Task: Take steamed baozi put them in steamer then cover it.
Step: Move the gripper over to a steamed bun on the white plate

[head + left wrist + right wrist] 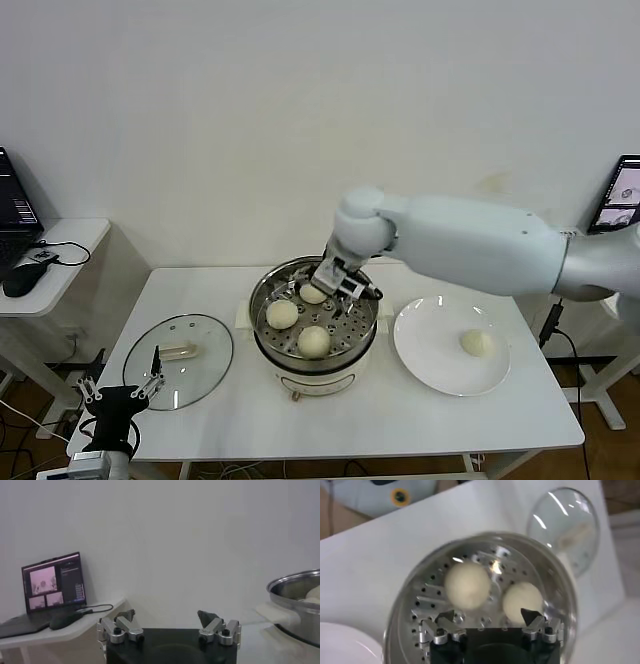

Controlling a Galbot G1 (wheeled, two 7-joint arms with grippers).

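The steamer [300, 368] stands mid-table with three baozi on its perforated tray: one at the left [283, 314], one at the front [314, 341], one at the back [313, 293]. A fourth baozi [477, 343] lies on the white plate [430, 355]. My right gripper [347, 285] hangs over the pot, open and empty, just beside the back baozi. The right wrist view shows its open gripper [490, 615] above the tray [427, 602] with two baozi [468, 585] [522, 602]. The glass cover [205, 375] lies flat on the table to the left. My left gripper [150, 378] is parked open at the table's front left.
A side desk with a laptop [52, 582] and mouse [20, 282] stands to the left of the table. The left wrist view shows its open gripper [166, 616] and the steamer's rim [295, 580] off to one side. A screen [625, 195] stands far right.
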